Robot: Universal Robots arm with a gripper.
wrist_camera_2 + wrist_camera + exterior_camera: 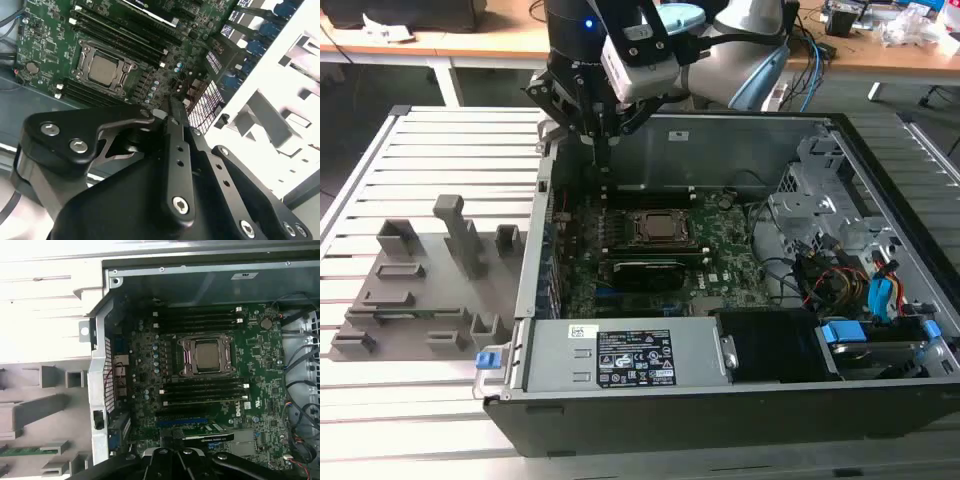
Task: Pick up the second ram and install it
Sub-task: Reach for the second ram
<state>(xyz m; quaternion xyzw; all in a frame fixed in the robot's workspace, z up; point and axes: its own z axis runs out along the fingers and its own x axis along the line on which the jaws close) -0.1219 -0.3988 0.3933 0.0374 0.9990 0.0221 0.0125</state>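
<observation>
The second ram [17,451] is a thin green stick lying in a slot of the grey fixture [410,290], outside the computer case on the exterior view's left. My gripper [604,160] hangs over the back corner of the open case [720,400] on the exterior view's left, well away from the stick. Its black fingers [172,120] are pressed together with nothing between them. Below it lies the green motherboard [260,360] with the CPU socket [207,356] and rows of dark memory slots [205,390] on both sides of it.
The case's metal walls [97,380] surround the motherboard. A drive cage and bundled cables [840,270] fill the side on the exterior view's right, and a power supply [630,355] sits along the front. Upright grey fixture blocks [460,230] stand on the slatted table [420,140].
</observation>
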